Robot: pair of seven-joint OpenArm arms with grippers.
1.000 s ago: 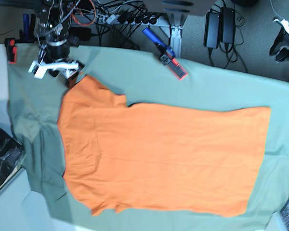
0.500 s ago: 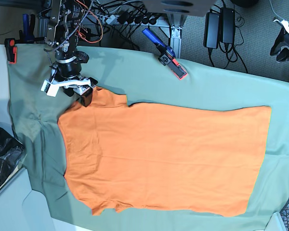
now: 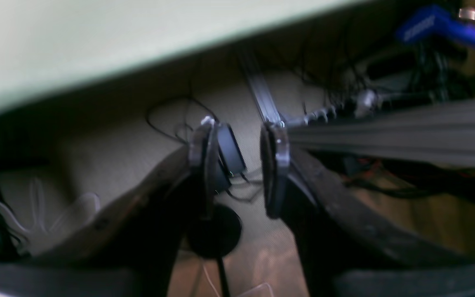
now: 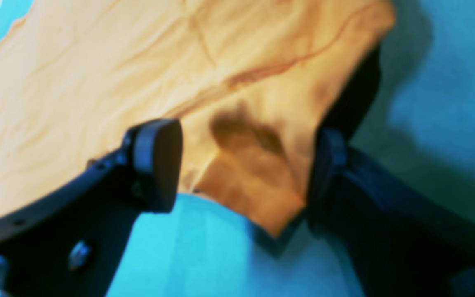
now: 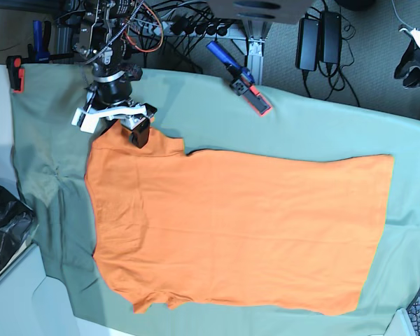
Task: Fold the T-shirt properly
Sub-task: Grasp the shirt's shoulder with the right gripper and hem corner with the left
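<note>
On the counter, over the green cloth, the T-shirt lies flat and unfolded, collar end toward base-view left, hem toward the right, both short sleeves spread out. Right claw sits at the far sleeve, jaws wide apart; in the right wrist view the sleeve corner lies between the two pads, not pinched yet, and it is too blurred to tell whether either pad touches fabric. Left claw is at the right edge of the base view, near the top; its wrist camera shows jaws partly apart with nothing between them, pointed off the counter at floor, cables and a rail. Step in hand, as I judge it: first grab, sleeve pickup for the first fold, nothing folded so far. Next move calls for dropping the last bit so the lower pad slides under the sleeve edge, closing on the orange layer only and not on the cloth beneath, then lifting and carrying the sleeve in over the body. Left arm probably needs to come in to pin or take the matching hem corner. Risk: snagging the cloth with the shirt.
</note>
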